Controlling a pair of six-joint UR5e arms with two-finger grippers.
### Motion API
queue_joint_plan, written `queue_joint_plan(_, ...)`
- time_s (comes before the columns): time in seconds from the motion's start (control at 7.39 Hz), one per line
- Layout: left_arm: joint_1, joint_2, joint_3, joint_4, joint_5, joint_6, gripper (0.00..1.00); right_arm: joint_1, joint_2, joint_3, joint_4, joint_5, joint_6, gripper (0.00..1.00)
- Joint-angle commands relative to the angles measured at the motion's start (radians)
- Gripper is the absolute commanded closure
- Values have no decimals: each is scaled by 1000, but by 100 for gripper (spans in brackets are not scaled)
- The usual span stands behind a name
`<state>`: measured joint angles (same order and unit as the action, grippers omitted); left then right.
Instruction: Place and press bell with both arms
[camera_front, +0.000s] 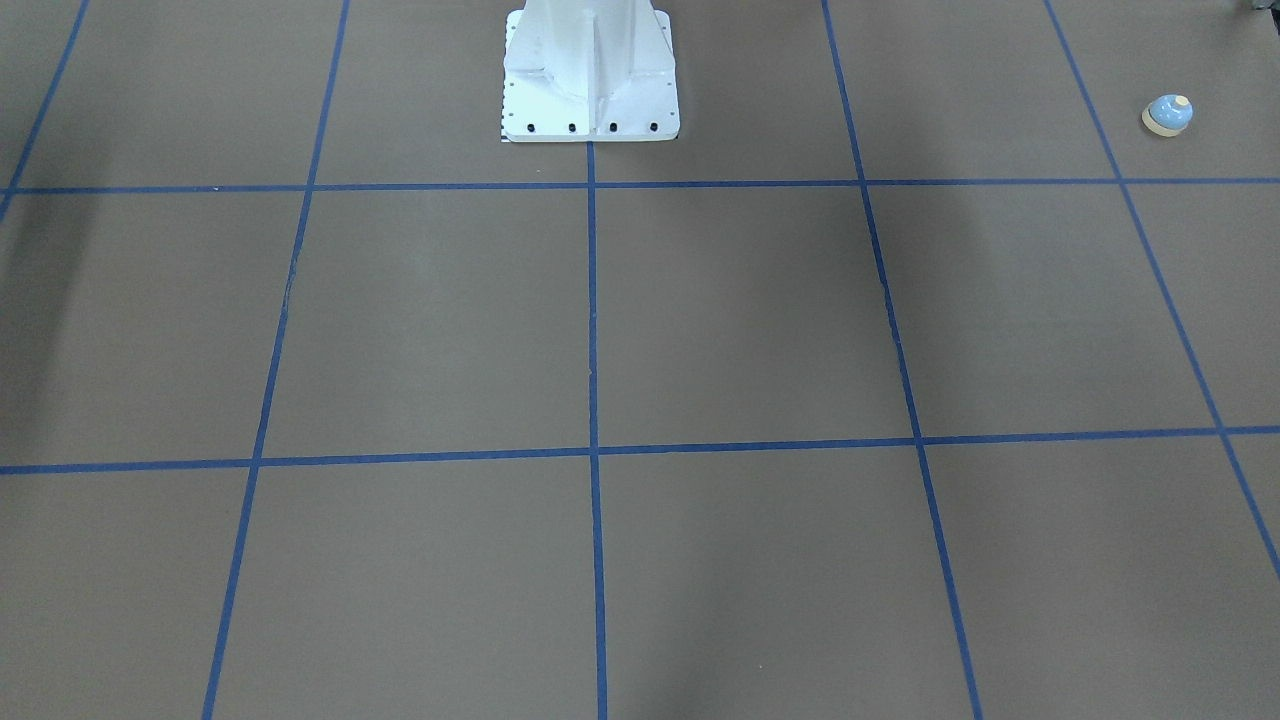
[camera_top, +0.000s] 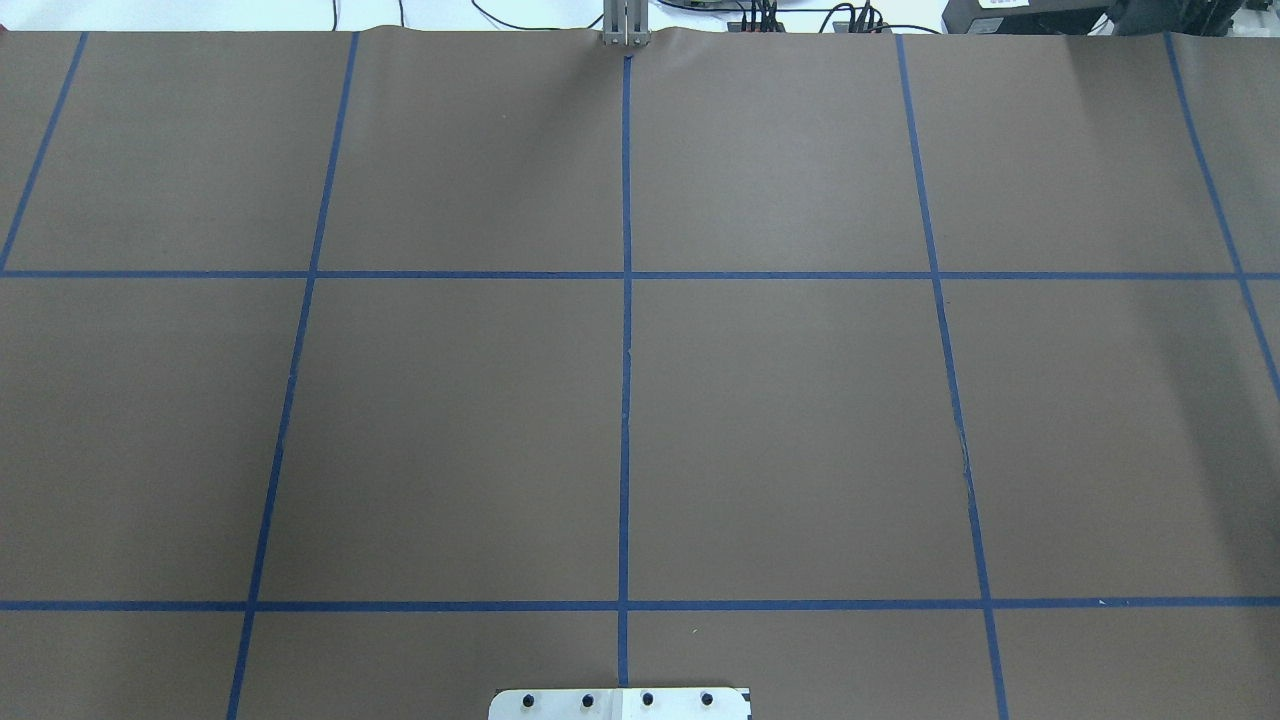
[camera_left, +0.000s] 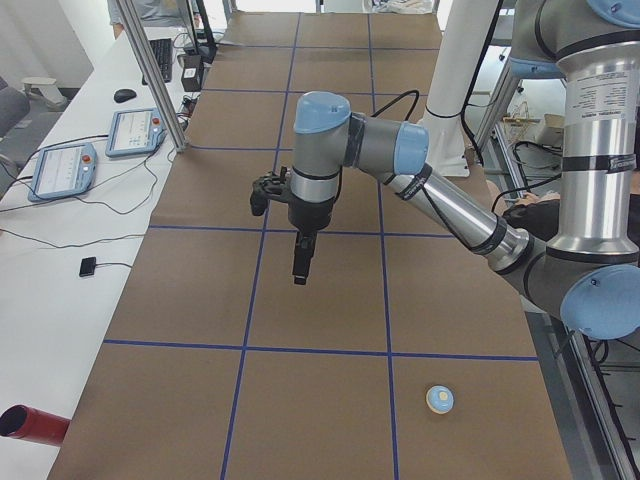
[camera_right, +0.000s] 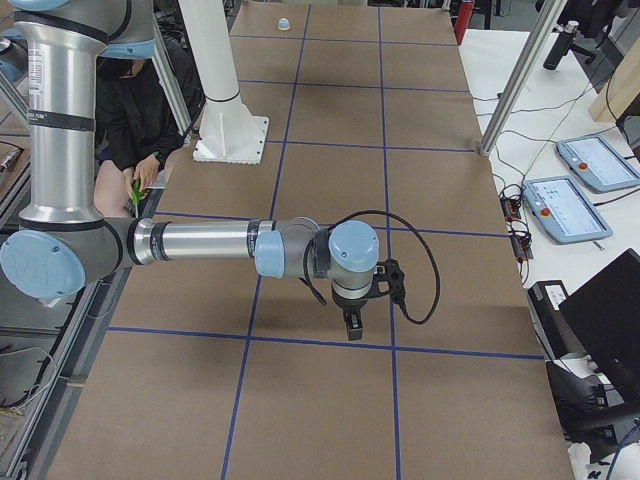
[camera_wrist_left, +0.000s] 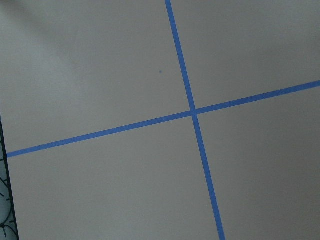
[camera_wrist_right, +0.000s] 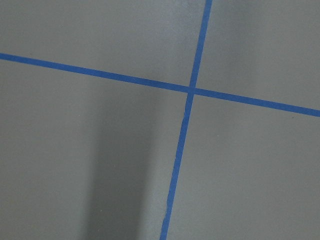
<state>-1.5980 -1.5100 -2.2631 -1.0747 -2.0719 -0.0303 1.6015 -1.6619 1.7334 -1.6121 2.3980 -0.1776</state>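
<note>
- My left gripper (camera_left: 300, 272) hangs fingers-down above the table (camera_top: 800, 450), out over its left end; from this side view I cannot tell how far open it is or whether it holds anything.
- My right gripper (camera_right: 353, 328) points down well above the table; I cannot tell its opening either.
- The bell (camera_front: 1167, 115) sits upright near the table's corner at my left end, on my own edge, well apart from both grippers.
</note>
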Motion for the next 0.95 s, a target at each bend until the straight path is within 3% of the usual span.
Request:
queue_joint_plan(0.0, 115, 5, -114, 64, 92, -242, 0, 0, -1, 0, 0, 1, 1, 0)
queue_joint_plan(0.41, 289, 25, -240, 142, 121, -593, 0, 0, -1, -1, 0, 3, 3, 0)
queue_joint_plan(0.81, 548, 33, -283, 208, 290, -972, 0, 0, -1, 0, 1, 3, 4, 0)
